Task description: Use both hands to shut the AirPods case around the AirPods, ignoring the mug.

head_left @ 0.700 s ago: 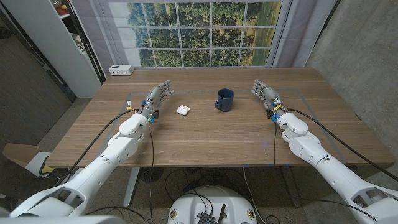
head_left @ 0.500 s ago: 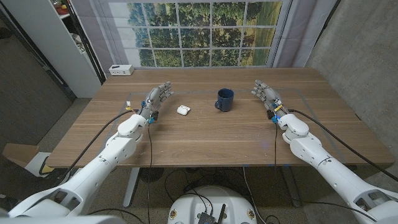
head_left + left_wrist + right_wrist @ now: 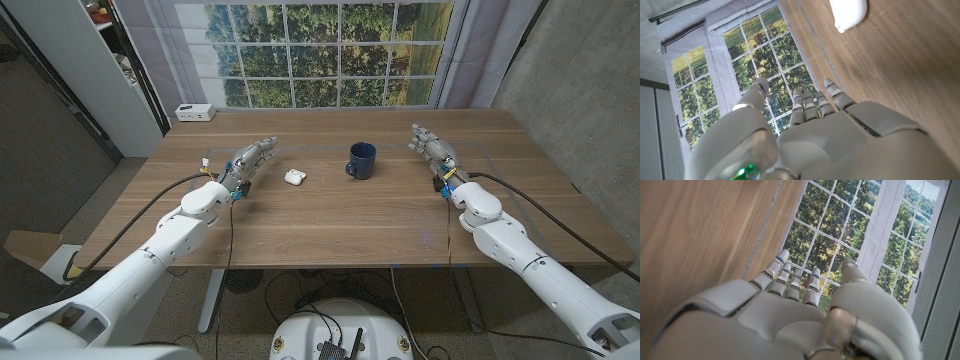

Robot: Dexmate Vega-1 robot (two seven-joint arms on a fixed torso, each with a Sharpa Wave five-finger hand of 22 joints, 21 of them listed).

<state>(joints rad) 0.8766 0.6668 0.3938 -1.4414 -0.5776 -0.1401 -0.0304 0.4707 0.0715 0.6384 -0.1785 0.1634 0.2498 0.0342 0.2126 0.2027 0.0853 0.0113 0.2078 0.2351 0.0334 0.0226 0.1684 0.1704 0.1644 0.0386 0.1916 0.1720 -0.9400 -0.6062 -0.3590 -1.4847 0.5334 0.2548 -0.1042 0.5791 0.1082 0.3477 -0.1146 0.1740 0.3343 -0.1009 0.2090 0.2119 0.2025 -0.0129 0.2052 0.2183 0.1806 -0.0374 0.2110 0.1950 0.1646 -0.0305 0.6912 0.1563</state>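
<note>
Apparently open, both hands (image 3: 252,157) (image 3: 428,146) flank case (image 3: 294,177).

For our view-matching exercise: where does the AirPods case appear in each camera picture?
Head view: AirPods case on the table, between the left hand and the mug.
Left wrist view: case at the top edge, beyond the fingers.
Right wrist view: not in it.
Shared landmark: the gridded window.

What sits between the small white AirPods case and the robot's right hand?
The dark blue mug, in the head view, between the white AirPods case and the right hand.
</note>
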